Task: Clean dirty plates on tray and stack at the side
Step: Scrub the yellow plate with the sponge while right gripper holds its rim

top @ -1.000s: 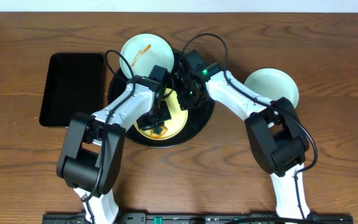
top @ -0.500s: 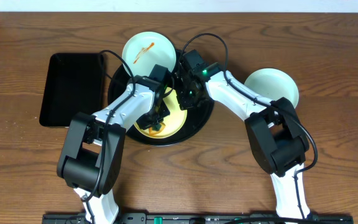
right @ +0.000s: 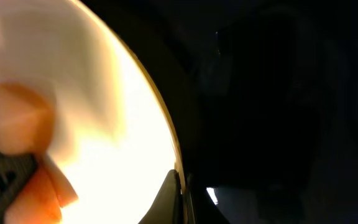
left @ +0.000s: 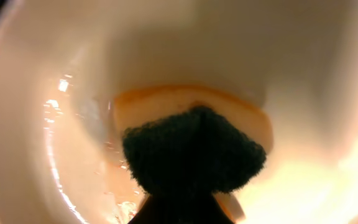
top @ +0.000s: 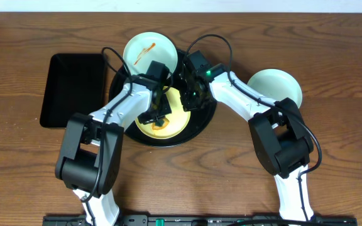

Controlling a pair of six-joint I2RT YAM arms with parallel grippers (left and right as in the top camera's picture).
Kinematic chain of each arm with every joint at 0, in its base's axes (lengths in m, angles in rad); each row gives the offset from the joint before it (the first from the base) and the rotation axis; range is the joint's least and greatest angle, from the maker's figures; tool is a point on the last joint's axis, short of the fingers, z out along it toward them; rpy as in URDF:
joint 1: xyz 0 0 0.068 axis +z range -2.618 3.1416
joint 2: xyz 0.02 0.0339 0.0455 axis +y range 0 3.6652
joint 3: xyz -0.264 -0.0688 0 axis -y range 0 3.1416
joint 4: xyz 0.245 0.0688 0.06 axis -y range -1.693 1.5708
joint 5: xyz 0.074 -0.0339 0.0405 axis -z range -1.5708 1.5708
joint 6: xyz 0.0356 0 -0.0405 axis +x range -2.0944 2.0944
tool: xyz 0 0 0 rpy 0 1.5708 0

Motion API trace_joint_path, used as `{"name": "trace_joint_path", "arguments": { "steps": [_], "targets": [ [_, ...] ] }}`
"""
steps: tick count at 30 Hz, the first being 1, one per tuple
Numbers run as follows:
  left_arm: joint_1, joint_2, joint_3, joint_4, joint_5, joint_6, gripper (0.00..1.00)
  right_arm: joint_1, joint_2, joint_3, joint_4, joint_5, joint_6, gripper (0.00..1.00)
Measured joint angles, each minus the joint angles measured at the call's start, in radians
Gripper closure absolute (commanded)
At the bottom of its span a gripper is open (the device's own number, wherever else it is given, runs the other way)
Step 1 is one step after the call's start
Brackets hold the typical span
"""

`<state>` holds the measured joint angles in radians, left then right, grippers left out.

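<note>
Your left gripper (top: 159,115) is pinching a sponge (left: 194,152) and pressing its orange face down into the yellow plate (top: 172,125). That plate is sitting on the round black tray (top: 201,124), toward the near side. In the left wrist view the sponge's orange body is showing behind the green pad, and wet glints are lying on the plate beside it.

Your right gripper (right: 178,194) is reaching in from the far right, its fingers pressed together right at the yellow plate's rim. You cannot tell from these views whether the rim is caught between them.

The streaked blue-green plate (top: 148,53) is lying at the tray's far-left edge with an orange-red smear across it. The clean blue-green plate (top: 275,88) is resting on the tabletop (top: 332,50), well apart to the right of the tray. A rectangular black tray (top: 74,88) is lying to the left.
</note>
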<state>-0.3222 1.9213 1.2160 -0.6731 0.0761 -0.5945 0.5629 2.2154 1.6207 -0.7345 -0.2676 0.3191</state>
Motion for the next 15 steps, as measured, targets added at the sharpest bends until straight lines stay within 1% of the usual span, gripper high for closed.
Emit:
{"name": "trace_joint_path", "arguments": {
  "steps": [6,15],
  "targets": [
    [0.025,0.000,0.000,-0.002,-0.005,-0.005,0.92,-0.014,-0.006,-0.022,0.012,-0.047,0.023,0.99],
    [0.025,0.000,0.000,-0.002,-0.020,-0.058,0.93,-0.030,-0.014,-0.060,0.044,-0.110,0.091,0.99]
  ]
}}
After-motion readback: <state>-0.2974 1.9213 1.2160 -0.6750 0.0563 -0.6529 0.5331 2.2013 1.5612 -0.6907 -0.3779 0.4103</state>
